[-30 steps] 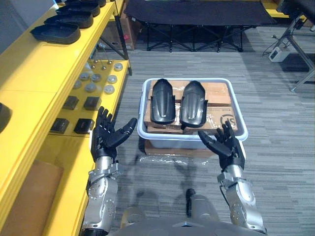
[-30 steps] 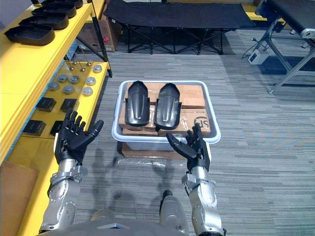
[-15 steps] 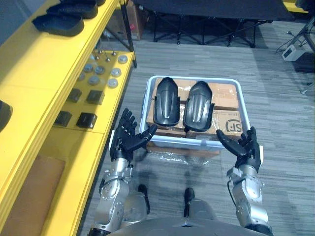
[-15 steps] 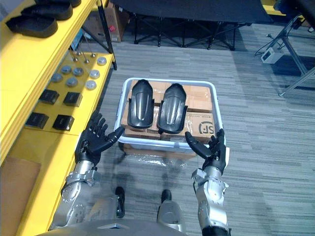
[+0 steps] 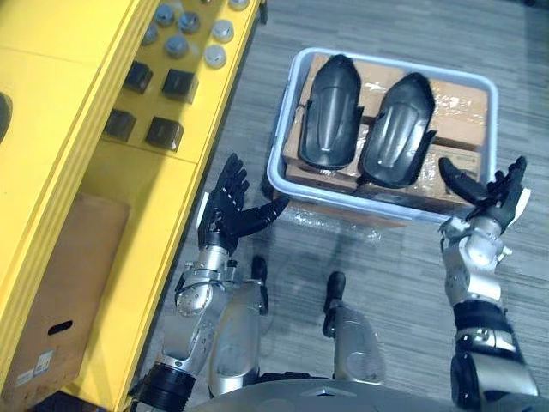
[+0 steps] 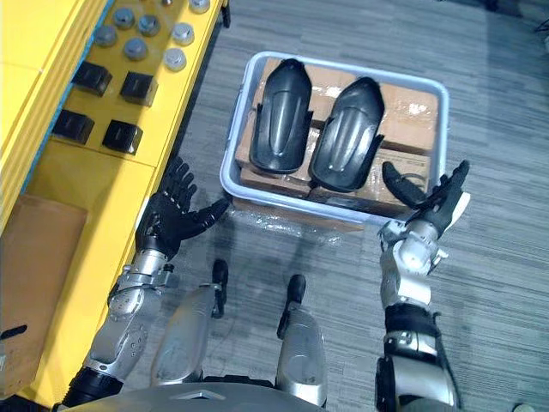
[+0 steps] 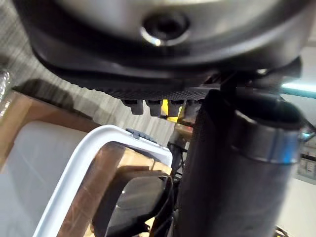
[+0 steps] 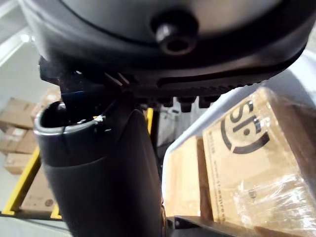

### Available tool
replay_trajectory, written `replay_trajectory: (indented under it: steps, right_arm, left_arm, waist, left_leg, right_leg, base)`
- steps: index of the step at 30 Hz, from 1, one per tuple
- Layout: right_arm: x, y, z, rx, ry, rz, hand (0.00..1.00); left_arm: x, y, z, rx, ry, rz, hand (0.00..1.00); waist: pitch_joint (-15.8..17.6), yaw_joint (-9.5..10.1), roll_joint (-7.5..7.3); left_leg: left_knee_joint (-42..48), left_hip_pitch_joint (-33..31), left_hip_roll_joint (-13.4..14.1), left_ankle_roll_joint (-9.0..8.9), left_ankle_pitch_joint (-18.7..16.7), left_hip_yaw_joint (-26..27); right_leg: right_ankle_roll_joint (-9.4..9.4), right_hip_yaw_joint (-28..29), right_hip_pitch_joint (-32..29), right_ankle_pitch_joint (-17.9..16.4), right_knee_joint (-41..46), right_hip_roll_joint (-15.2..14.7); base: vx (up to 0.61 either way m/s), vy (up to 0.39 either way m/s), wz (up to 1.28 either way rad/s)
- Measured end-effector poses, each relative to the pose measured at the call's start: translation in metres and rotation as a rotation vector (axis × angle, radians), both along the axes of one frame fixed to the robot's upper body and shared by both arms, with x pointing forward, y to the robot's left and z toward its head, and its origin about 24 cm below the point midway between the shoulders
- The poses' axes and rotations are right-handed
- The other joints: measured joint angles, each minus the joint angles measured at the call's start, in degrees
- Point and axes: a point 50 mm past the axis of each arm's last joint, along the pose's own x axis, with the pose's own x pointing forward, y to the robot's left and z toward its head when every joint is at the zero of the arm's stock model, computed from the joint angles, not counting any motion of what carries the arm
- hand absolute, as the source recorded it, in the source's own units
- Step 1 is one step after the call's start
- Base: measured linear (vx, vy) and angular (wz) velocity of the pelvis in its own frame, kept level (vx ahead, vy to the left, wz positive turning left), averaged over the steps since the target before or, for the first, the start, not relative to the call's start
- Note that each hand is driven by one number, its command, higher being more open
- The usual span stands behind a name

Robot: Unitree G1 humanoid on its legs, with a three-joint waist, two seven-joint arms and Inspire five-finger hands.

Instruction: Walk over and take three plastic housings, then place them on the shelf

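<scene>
Shelving [image 5: 51, 103] in bright yellow runs along the robot's left of the pale plastic tub [image 5: 280, 142], which stands on grey striped carpet. On the shelving's low deck, well to the tub's left and nearer the robot, lies a flat brown carton [image 5: 60, 283].

The tub is packed with cardboard boxes [image 5: 459, 129], some under clear wrap. Across the tops of those boxes lie the two black plastic housings, side by side and narrowly apart. The left housing [image 5: 330, 112] runs nearly straight along the tub, and the right housing [image 5: 396, 129] leans at a slant toward it. Neither one is in a hand.

The left hand [image 5: 225, 219] hangs just off the tub's near left corner, fingers spread and relaxed, thumb reaching toward the rim, holding nothing. The right hand [image 5: 491, 206] is at the near right corner, likewise splayed and empty, its thumb over the rim and above the wrapped boxes.

Left of the tub, on the yellow deck, sit small black blocks [image 5: 163, 133]. Beyond them, toward the tub's far end, is a cluster of round metal discs [image 5: 214, 56].
</scene>
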Motion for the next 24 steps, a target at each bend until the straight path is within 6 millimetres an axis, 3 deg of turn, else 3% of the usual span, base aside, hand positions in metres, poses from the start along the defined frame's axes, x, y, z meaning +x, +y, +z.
replay_trajectory:
  steps: [4,7,13,16,17,24]
  right_arm:
    - [0.022,-0.022,0.042,-0.105,0.004,-0.008,1.0]
    - [0.033,-0.027,0.064,-0.144,-0.001,-0.004,1.0]
    - [0.038,-0.043,0.086,-0.165,0.081,-0.034,1.0]
    - [0.042,-0.044,0.087,-0.183,0.147,-0.029,1.0]
    - [0.041,-0.049,0.092,-0.196,0.166,-0.039,0.0]
    - [0.029,-0.076,0.103,-0.291,0.371,-0.129,0.0]
  left_arm:
    - [0.01,-0.006,-0.001,0.044,0.004,0.02,1.0]
    - [0.011,-0.008,-0.005,0.051,0.026,0.019,1.0]
    - [0.012,-0.018,-0.006,0.056,0.03,-0.021,1.0]
    - [0.014,-0.019,-0.006,0.058,0.03,-0.019,1.0]
    - [0.015,-0.021,-0.006,0.059,0.031,-0.023,1.0]
    - [0.016,-0.026,-0.011,0.064,0.053,-0.025,1.0]
  waist:
    - [1.94,1.25,2.41]
    - [2.22,1.55,2.98]
    - [3.29,3.05,4.94]
    - [3.33,3.18,5.05]
    - [3.35,3.21,5.16]
    - [3.38,4.38,5.3]
  left_leg:
    - [1.8,-3.42,-0.13,0.12,0.08,-1.02]
    - [2.05,-5.13,-0.56,0.38,0.64,-1.48]
    - [2.27,-6.69,-0.82,0.53,1.07,-1.96]
    - [0.31,-7.29,-1.42,0.46,2.73,-2.22]
    - [-0.37,-7.37,-1.67,0.38,3.35,-2.52]
    - [-1.53,-7.2,-1.9,0.08,4.34,-3.3]
  right_leg:
    - [-0.2,-0.94,-3.13,-0.24,2.47,-0.26]
    - [-0.35,-1.25,-5.39,-0.92,4.51,-0.86]
    - [-0.46,-1.79,-6.91,-1.26,5.82,-1.16]
    - [-0.54,-2.22,-8.49,-1.32,6.34,-2.07]
    - [-0.54,-2.52,-8.75,-1.32,6.41,-2.29]
    - [-0.95,-3.6,-8.78,-1.63,7.31,-2.62]
  base:
    - [-0.03,0.025,0.07]
    - [-0.03,0.016,0.1]
    - [-0.03,0.009,0.05]
    - [-0.03,0.0,0.12]
    - [0.0,-0.024,0.15]
    - [-0.01,-0.014,0.08]
